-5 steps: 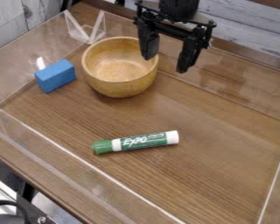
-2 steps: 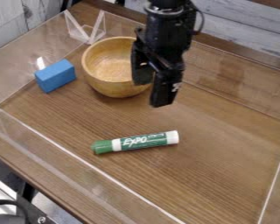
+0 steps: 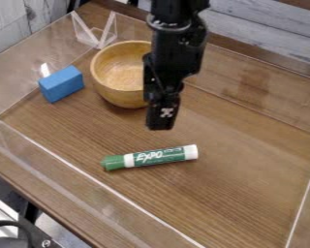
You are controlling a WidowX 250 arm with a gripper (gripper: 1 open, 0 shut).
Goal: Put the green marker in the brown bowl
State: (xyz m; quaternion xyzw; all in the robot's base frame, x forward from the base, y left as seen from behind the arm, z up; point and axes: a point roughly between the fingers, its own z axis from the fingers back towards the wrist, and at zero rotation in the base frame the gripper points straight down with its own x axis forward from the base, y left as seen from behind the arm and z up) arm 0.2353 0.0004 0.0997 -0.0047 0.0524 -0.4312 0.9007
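Note:
The green marker [image 3: 148,157] lies flat on the wooden table near the front, its dark green cap end pointing left and its green barrel label showing white lettering. Behind it to the left stands the brown bowl [image 3: 115,70], round and with nothing inside. My gripper [image 3: 162,118] hangs pointing down just right of the bowl's front rim and above the marker's far side. It is open and holds nothing. From this view its two black fingers stand almost one behind the other.
A blue block [image 3: 62,83] sits left of the bowl. Low clear plastic walls [image 3: 28,145] border the table at the left and front. A clear plastic stand [image 3: 93,34] is behind the bowl.
The gripper has come toward the front and sunk lower, from behind the bowl's right side to beside its front rim. It has rolled, so the fingers now line up. The marker has not moved.

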